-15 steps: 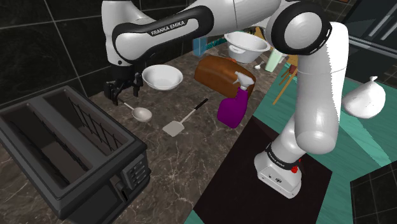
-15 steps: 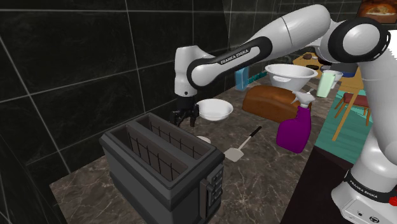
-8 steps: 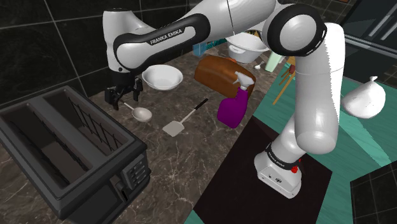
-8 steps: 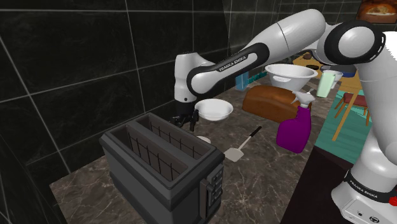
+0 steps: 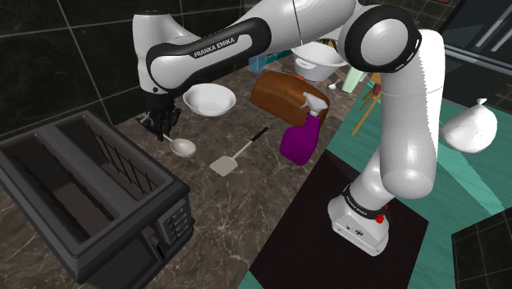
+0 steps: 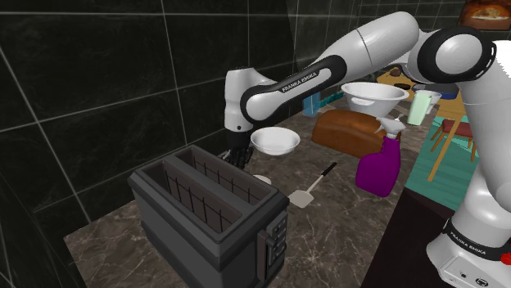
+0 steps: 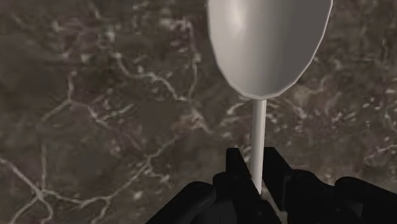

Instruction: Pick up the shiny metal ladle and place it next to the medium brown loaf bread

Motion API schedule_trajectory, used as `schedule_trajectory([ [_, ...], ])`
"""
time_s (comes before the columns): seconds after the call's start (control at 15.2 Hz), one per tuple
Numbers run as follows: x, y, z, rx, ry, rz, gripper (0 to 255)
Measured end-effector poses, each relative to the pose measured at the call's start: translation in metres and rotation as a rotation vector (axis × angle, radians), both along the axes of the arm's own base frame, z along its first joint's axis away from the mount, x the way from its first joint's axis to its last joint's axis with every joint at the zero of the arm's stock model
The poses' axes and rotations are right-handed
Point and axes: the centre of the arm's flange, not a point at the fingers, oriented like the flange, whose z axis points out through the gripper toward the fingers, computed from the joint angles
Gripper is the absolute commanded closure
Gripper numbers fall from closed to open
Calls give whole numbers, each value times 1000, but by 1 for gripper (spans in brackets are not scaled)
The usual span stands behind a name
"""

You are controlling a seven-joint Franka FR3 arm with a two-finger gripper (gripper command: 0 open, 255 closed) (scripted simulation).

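Note:
The ladle (image 5: 184, 148) is pale grey with a thin handle and lies on the dark marble counter (image 5: 246, 205) between the toaster and a white bowl. My gripper (image 5: 160, 130) is down at the handle's end, and its two black fingers (image 7: 236, 167) are shut on the thin stem some way back from the ladle's bowl (image 7: 267, 44). In the second exterior view the gripper (image 6: 239, 157) sits just behind the toaster, with the ladle's bowl (image 6: 262, 179) partly hidden. The brown loaf (image 5: 283, 94) lies farther back toward the shoulder view's right, also seen from the other side as the loaf (image 6: 348, 131).
A big black toaster (image 5: 82, 197) stands close to the gripper at the shoulder view's left. A white bowl (image 5: 208, 100), a spatula (image 5: 238, 154) and a purple spray bottle (image 5: 301, 135) lie between the ladle and the loaf. Another white bowl (image 5: 320, 56) stands behind the loaf.
The gripper came down over the ladle's handle, and its fingers, wide apart before, have closed on the stem. The ladle lies where it was.

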Motion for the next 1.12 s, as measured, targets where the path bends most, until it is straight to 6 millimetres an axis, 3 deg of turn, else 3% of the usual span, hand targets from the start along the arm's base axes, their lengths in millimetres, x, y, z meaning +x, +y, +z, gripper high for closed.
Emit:
schedule_trajectory([
  [0.53,0,0,2,0,0,0,255],
  [1.12,1,1,48,0,0,0,255],
])
